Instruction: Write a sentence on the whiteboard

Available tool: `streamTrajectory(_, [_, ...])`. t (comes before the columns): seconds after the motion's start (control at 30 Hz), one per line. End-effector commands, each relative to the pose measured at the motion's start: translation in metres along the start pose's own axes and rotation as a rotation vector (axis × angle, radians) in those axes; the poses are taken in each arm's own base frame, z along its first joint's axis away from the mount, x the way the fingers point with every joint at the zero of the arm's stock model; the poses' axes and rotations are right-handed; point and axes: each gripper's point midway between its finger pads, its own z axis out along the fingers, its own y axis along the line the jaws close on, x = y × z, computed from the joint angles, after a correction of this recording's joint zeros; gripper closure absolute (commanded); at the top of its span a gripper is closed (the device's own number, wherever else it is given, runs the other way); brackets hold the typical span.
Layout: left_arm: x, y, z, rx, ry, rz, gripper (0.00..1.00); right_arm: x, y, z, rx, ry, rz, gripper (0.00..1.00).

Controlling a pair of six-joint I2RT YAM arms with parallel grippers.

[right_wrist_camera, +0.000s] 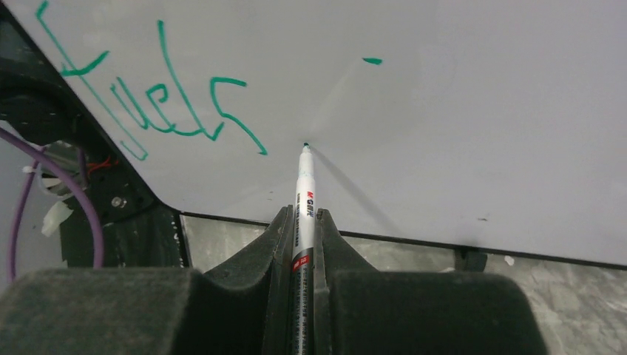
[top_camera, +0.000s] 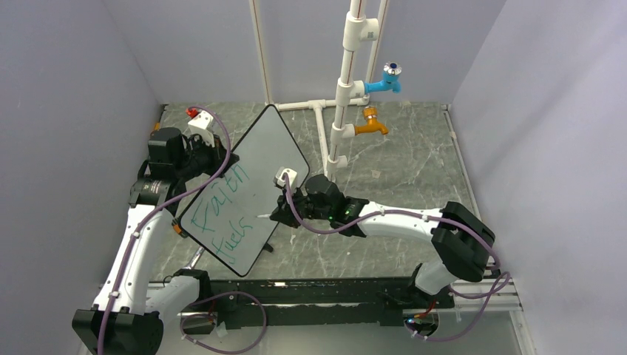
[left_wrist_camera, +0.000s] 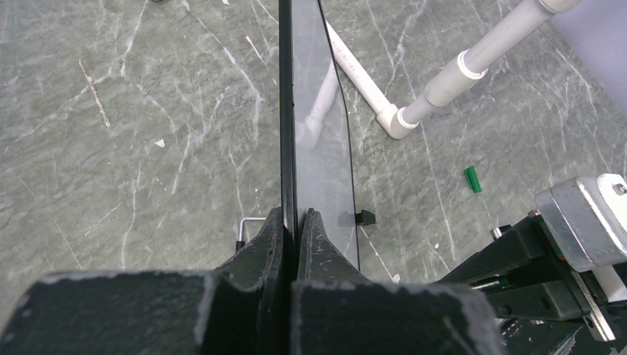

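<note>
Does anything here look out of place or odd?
The whiteboard isn't lying flat: the left gripper pinches its edge, holding it tilted. A small green cap-like piece lies loose on the table, and a stray green dash sits apart from the writing.

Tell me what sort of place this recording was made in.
Probably a lab test booth, not a real room: plain pale wall panels close in three sides, the tabletop is marble-patterned, and a white PVC pipe stand carries a blue tap and an orange tap.
</note>
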Motion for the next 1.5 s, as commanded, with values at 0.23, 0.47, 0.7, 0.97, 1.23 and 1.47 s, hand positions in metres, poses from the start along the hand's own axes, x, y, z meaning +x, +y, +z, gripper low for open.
streamTrajectory(0.23, [0.028,0.019,0.004,-0.062,0.098,0.082,1.0,-0.025,-0.03,-0.001,0.176,-0.053,-0.042,1.0])
streamTrajectory(0.47, [0.029,0.019,0.004,-0.062,0.102,0.08,1.0,-0.052,-0.025,-0.013,0.175,-0.106,-0.078,1.0])
streamTrajectory(0.7, [0.029,0.019,0.005,-0.062,0.103,0.079,1.0,-0.082,-0.022,-0.017,0.173,-0.176,-0.096,1.0])
streamTrajectory(0.97, [0.03,0.02,0.005,-0.064,0.106,0.08,1.0,-0.09,-0.024,-0.001,0.161,-0.18,-0.092,1.0])
streamTrajectory(1.23, [0.03,0.02,0.006,-0.063,0.107,0.079,1.0,-0.076,-0.023,0.004,0.15,-0.156,-0.069,1.0])
streamTrajectory(1.47, [0.03,0.02,0.006,-0.062,0.106,0.079,1.0,-0.064,-0.014,0.003,0.106,-0.143,-0.035,1.0])
